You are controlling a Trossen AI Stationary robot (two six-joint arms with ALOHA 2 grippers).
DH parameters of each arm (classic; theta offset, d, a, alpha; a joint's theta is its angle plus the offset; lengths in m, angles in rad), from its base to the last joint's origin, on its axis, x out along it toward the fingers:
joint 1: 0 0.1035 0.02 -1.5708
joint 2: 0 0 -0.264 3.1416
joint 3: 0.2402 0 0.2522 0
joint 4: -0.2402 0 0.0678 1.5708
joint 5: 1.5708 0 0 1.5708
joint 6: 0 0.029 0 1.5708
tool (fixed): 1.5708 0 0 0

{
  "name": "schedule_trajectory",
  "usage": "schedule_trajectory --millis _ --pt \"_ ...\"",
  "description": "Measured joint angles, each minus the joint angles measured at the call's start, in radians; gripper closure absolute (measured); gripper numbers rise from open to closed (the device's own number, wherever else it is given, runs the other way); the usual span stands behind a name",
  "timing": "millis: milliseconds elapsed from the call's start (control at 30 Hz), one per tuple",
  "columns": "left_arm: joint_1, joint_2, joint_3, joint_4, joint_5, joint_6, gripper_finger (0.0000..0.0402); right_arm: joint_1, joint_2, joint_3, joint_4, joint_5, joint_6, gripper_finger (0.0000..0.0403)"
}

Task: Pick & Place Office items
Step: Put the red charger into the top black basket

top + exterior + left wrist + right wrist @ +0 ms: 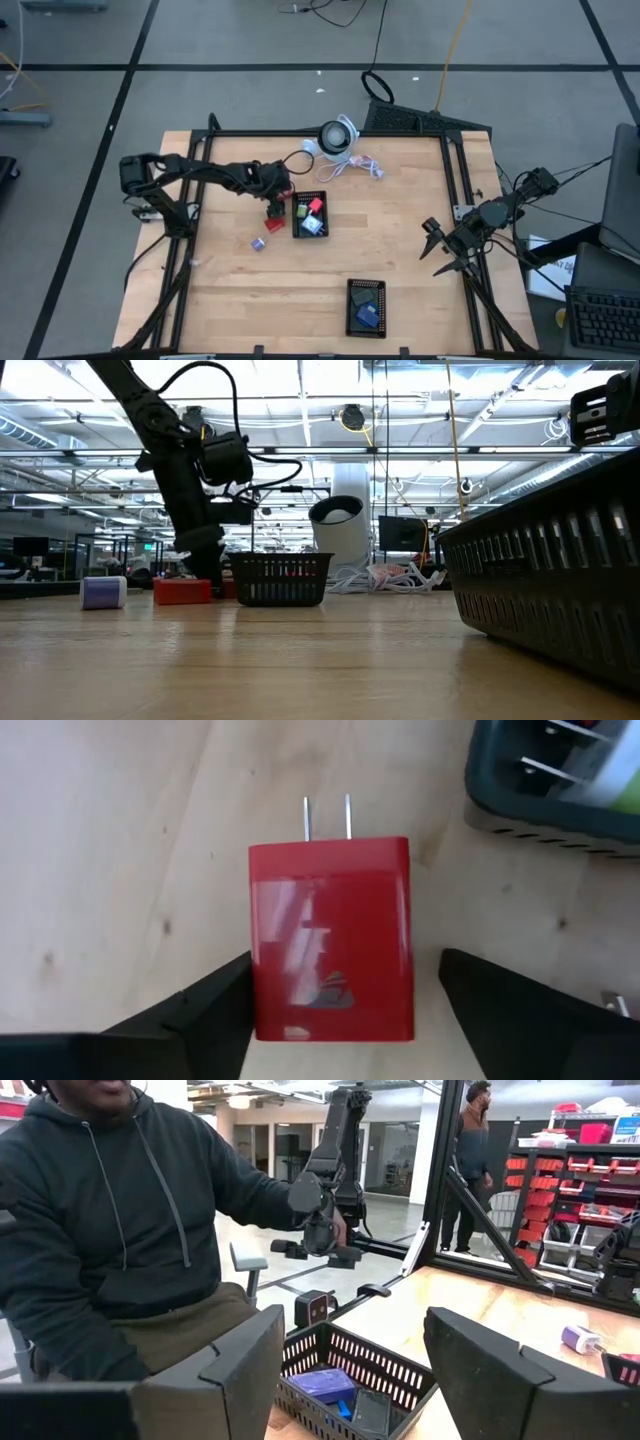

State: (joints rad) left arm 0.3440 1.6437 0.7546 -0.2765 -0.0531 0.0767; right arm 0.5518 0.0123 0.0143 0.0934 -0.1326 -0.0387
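Observation:
A red blocky plug [330,935] with two metal prongs lies flat on the table, also seen in the high view [273,223] and the low view [182,591]. My left gripper [345,1020] is open and low over it, one finger on either side [275,210]. A small purple block [258,243] lies on the wood nearby. A black tray [309,232] beside the plug holds red and blue pieces. A second black tray [351,305] near the table's near edge holds blue pieces. My right gripper [440,250] waits open at the table's right side. My left gripper comes at the red plug from above, fingers astride its two long sides. One finger [205,1010] shows right beside the plug's side [258,980], and I cannot tell whether it touches. The other finger [500,1005] stands apart. The plug rests on the table.
A white round device [338,138] with a coiled cable [365,165] sits at the far edge. A person in a dark hoodie [120,1210] sits beyond the table in the right wrist view. Bare wood lies between the two trays.

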Motion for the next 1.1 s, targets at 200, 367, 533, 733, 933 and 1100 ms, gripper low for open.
schedule_trajectory --millis 200,367,533,733,933,1100 --pt "0.007 0.002 -0.001 0.001 0.017 -0.028 0.0154 0.000 0.000 0.000 0.000 0.000 0.000 0.0175" --pt "0.007 0.003 -0.003 0.015 0.011 -0.042 0.0184 0.000 0.000 0.000 0.000 0.000 0.000 0.0172" --pt "0.000 0.004 -0.003 0.020 -0.030 -0.075 0.0170 0.000 0.000 0.000 0.000 0.000 0.000 0.0175" --pt "0.000 -0.009 -0.003 0.016 -0.044 -0.079 0.0186 0.000 0.000 0.000 0.000 0.000 0.000 0.0174" --pt "0.006 -0.124 -0.011 -0.047 -0.137 -0.088 0.0186 0.000 0.000 0.000 0.000 0.000 0.000 0.0173" --pt "0.004 -0.271 -0.009 -0.140 -0.187 -0.123 0.0186 0.000 0.000 0.000 0.000 0.001 0.000 0.0176"
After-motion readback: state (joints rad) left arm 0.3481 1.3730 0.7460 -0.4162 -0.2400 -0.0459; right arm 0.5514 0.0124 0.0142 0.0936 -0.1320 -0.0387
